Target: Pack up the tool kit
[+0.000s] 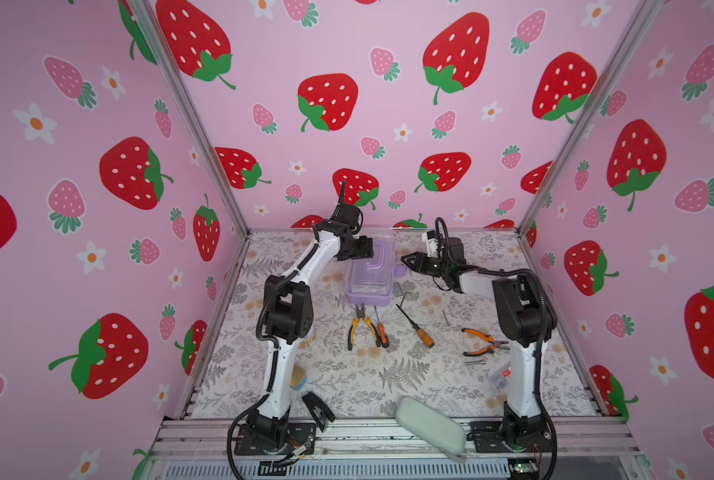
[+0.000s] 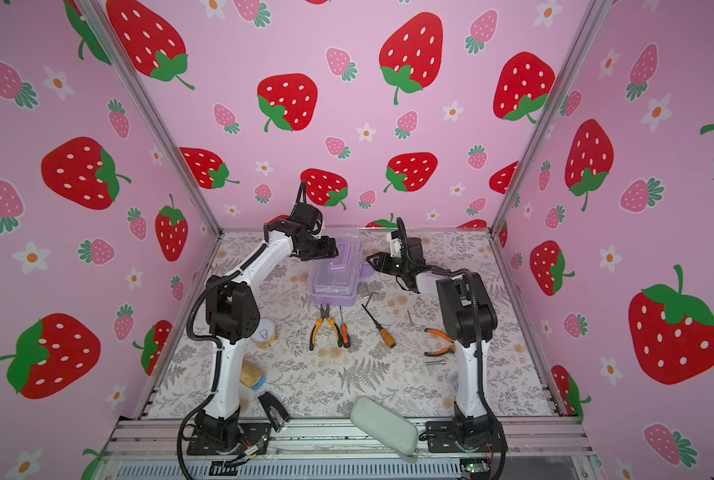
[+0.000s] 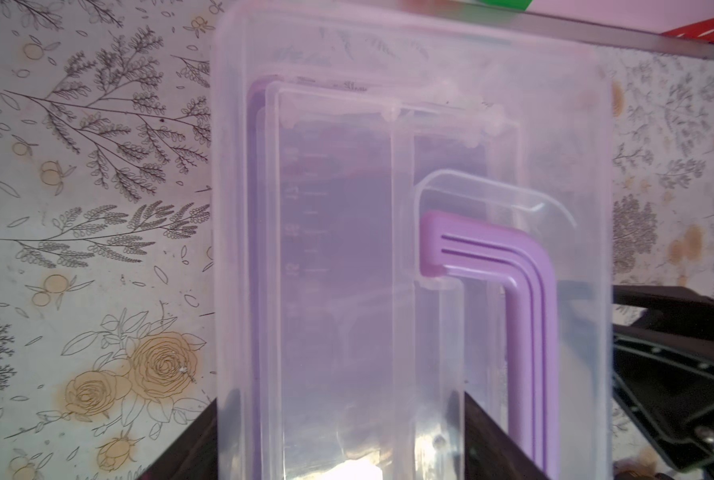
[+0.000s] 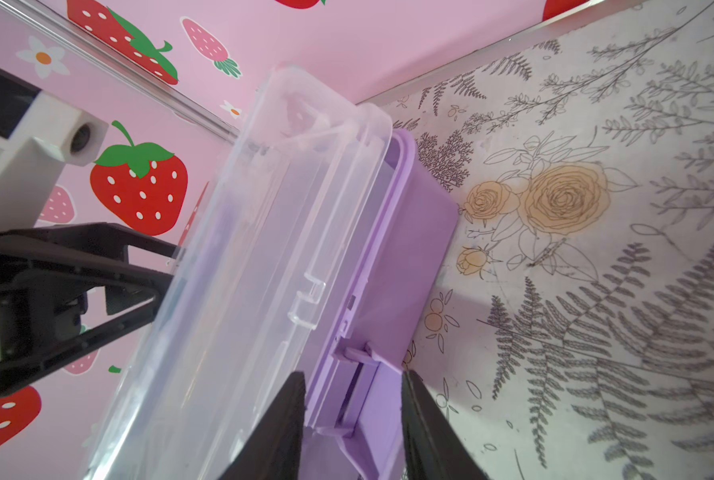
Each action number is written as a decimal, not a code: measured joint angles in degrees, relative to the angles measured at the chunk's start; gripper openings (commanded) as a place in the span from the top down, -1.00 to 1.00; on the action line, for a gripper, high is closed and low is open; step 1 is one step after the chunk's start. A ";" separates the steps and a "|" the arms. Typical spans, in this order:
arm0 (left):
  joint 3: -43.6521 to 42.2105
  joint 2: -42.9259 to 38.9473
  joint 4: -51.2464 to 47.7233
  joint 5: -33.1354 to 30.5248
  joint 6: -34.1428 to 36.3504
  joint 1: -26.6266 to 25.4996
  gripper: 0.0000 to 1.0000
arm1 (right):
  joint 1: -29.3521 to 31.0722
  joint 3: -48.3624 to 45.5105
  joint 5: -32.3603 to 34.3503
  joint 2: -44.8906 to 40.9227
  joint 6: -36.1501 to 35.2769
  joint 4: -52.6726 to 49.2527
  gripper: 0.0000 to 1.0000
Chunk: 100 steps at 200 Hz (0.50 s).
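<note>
the case (image 1: 369,286) sits mid-frame in both top views, its clear lid (image 4: 263,249) tilted up against the left gripper (image 1: 367,248), fingers spread. the right gripper (image 1: 405,258) straddles the latch (image 4: 359,399); we cannot tell if it pinches. a tug there could drag the case and drop the lid.
</note>
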 measured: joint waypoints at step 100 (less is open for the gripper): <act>-10.54 -4.24 12.37 14.86 -7.26 5.79 0.37 | 1.70 0.52 -8.66 0.02 0.50 1.66 0.63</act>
